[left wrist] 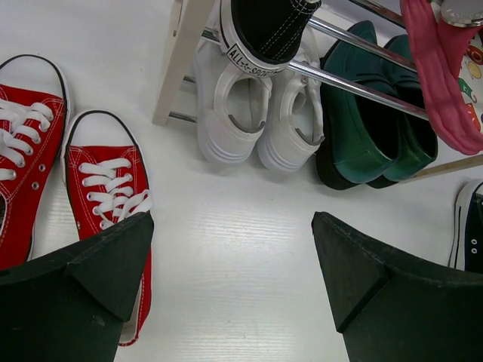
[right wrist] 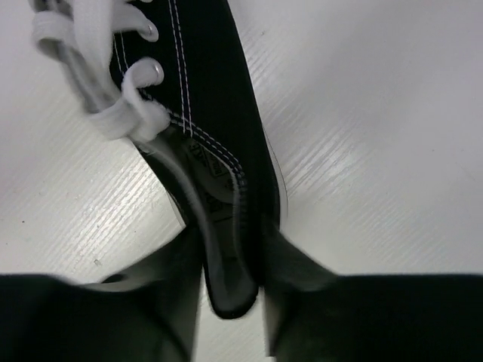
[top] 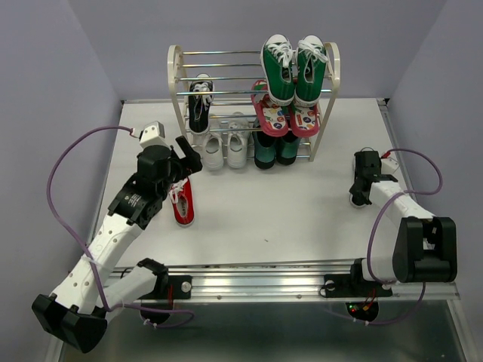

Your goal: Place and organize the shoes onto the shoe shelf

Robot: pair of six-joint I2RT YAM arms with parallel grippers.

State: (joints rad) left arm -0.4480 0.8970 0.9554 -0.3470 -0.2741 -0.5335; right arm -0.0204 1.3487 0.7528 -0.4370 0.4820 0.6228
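Note:
The shoe shelf (top: pixel 179 79) stands at the back middle of the table. One black sneaker (top: pixel 200 105) lies on its left middle rods and also shows in the left wrist view (left wrist: pixel 264 30). The white pair (top: pixel 225 149) sits at the bottom left, seen too from the left wrist (left wrist: pixel 234 113). A red sneaker (top: pixel 183 204) lies on the table by my left gripper (top: pixel 183 162). Both red sneakers (left wrist: pixel 106 188) show in the left wrist view. My left gripper (left wrist: pixel 234 279) is open and empty above bare table. My right gripper (top: pixel 362 187) is shut on the heel wall of the other black sneaker (right wrist: pixel 204 98).
Green high-tops (top: pixel 294 68) stand on the top tier and pink flip-flops (top: pixel 285 117) on the tier below. Dark green shoes (top: pixel 275 149) sit at the bottom right of the shelf. Purple cables loop beside both arms. Part of a dark shoe (left wrist: pixel 472 226) shows at the right edge.

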